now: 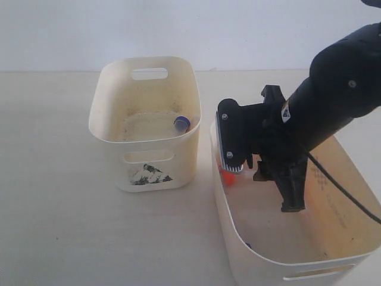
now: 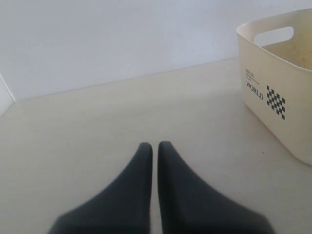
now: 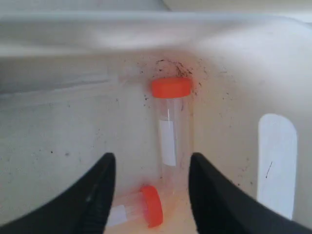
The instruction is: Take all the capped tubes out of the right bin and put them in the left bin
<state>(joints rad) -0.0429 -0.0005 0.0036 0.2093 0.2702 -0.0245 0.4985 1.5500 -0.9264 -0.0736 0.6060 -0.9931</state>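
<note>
The right bin (image 1: 238, 250) is the wide cream one, and my right arm (image 1: 333, 89) reaches down into it. Inside, my right gripper (image 3: 152, 163) is open and holds nothing. Just beyond its fingertips, one orange-capped tube (image 3: 170, 131) lies flat in the bin's corner. A second orange-capped tube (image 3: 146, 207) lies on the floor between the fingers. An orange cap (image 1: 227, 177) shows under the gripper. The left bin (image 1: 107, 113), with the torn sticker (image 1: 149, 174), holds a blue-capped tube (image 1: 181, 124). My left gripper (image 2: 155, 146) is shut and empty over the table.
A small blue spot (image 1: 247, 244) shows by the right bin's near wall. The two bins stand close together. In the left wrist view a cream bin (image 2: 273, 73) with a "WORLD" print stands beside the gripper. A white wall (image 1: 178, 30) closes the back.
</note>
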